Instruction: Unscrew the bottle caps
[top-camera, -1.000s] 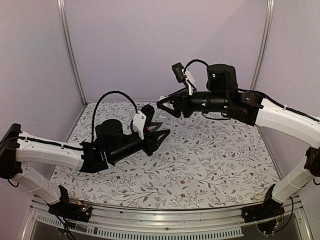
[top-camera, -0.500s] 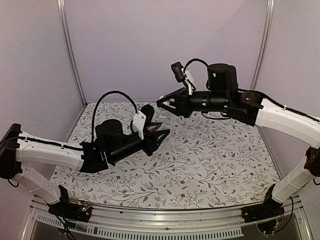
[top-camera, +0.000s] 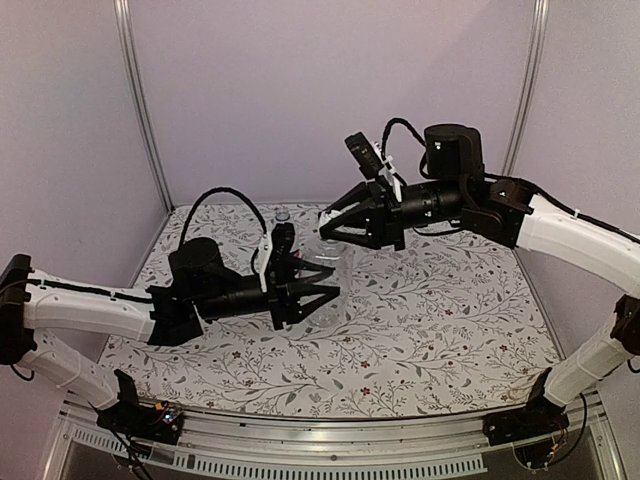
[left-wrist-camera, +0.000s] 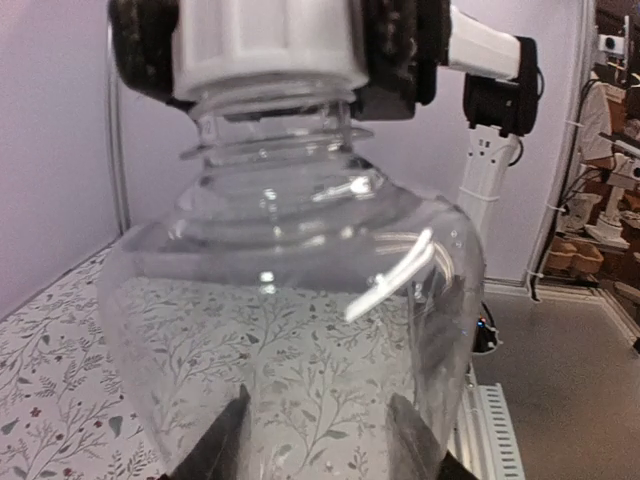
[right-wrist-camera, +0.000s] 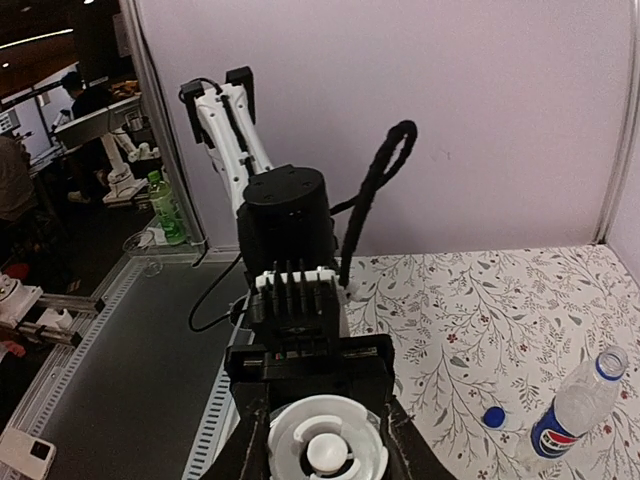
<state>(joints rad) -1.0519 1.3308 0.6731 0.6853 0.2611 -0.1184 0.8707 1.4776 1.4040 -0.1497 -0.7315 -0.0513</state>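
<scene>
**Clear bottle gripped by both arms, pale cap on its neck**

Patterned with leafy sprigs, the tablecloth (top-camera: 430, 320) covers the work surface. Nearest, the left gripper (top-camera: 325, 283) reaches in level from the left. Its fingers (left-wrist-camera: 218, 450) are closed on the lower sides of the short clear bottle (top-camera: 338, 262), which is held upright near the middle of the table. I cannot tell whether the bottle's base touches the cloth.

Just beyond and above, the right gripper (top-camera: 332, 227) comes in from the right. Its black pads (left-wrist-camera: 400, 50) are clamped on either side of the pale cap (left-wrist-camera: 265, 45), which sits on the bottle's neck with the threads showing beneath it.

Farther back, towards the rear wall, the Pepsi bottle (right-wrist-camera: 572, 408) lies on its side, apart from both grippers. The blue cap (right-wrist-camera: 492, 417) lies on the cloth just beside it.
</scene>
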